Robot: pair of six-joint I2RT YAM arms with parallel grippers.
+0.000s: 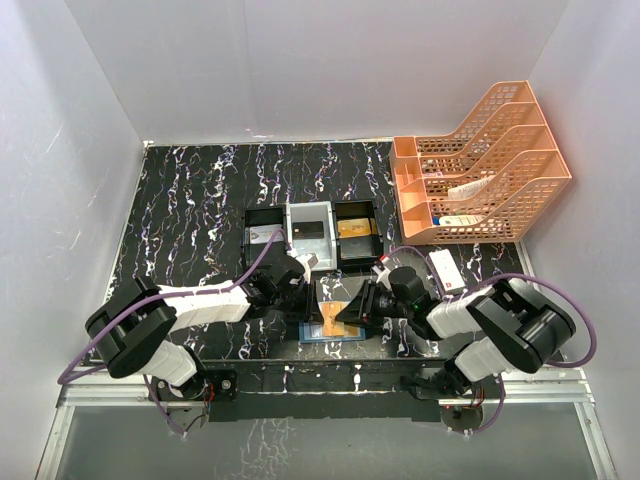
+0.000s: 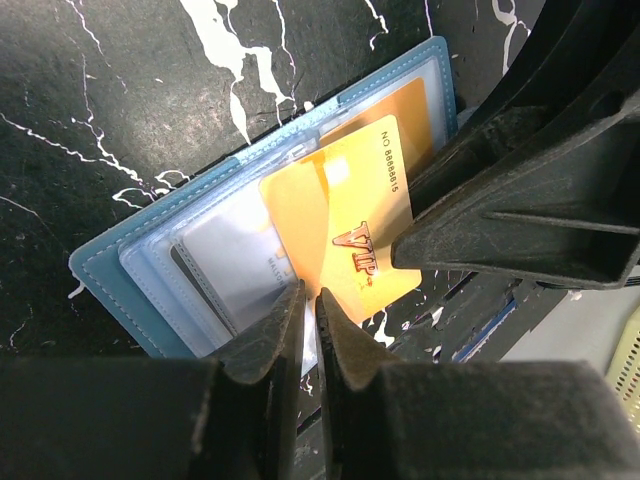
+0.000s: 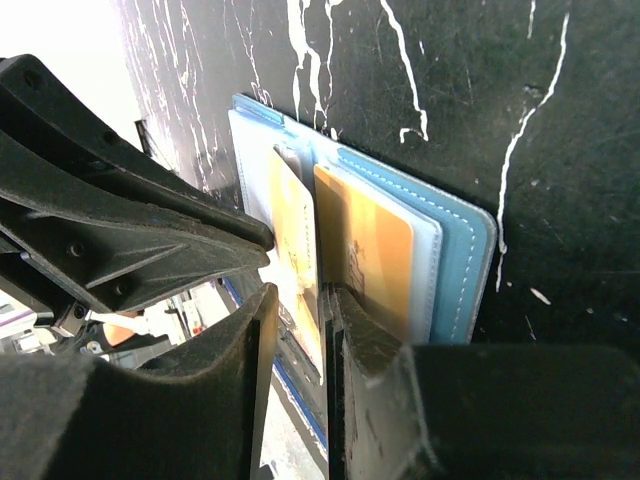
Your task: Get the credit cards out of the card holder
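Closest to the left wrist camera, the left fingers point(image 2: 265, 350) are drawn almost together. The near corner of the gold card point(image 2: 340, 210) runs into the thin slit between them, so they seem to pinch it, though the contact itself is in shadow and I cannot be sure. From the other side, the right fingers point(image 3: 245, 370) straddle the same card seen edge-on. They stand a little apart with light showing beside the card, so that looks like a loose hold, not a clamp.

The card holder point(image 2: 110, 275) lies open and flat on the bench point(image 2: 120, 100), at its near edge between the two arms. The gold card is tipped up off the holder's right half, with its long axis running from the pocket back toward the fingers. Both arms reach it about equally, the left at its near corner and the right along its side edge.

A second gold card point(image 3: 375, 250) sits under the clear sleeve of that half, and a silver-grey card point(image 2: 235, 255) sits in the other.

The coming pull should follow the gold card's long axis, away from the pocket mouth and toward the arm bases. Whichever arm has the firmer grip should lead.
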